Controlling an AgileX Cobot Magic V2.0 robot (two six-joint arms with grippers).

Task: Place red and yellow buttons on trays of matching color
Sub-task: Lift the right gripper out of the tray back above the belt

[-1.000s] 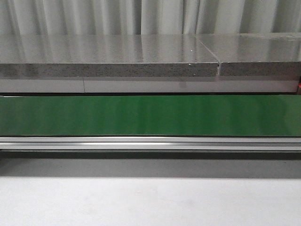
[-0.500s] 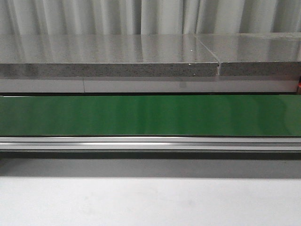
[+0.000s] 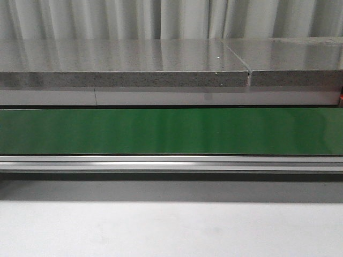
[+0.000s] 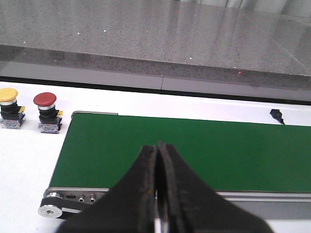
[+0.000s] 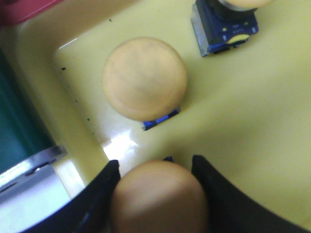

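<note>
Over the yellow tray, right gripper open around a yellow button, black fingers on either side of its domed cap. Just beside it, standing on the tray floor near a corner, a second yellow button; farther along, the blue base of a third, its cap mostly cut off by the frame. Above the green conveyor belt, left gripper closed together on nothing. Off the belt's end, on the white bench, a loose yellow-capped button and a red button upright, side by side. Front view: belt only, neither arm in sight.
</note>
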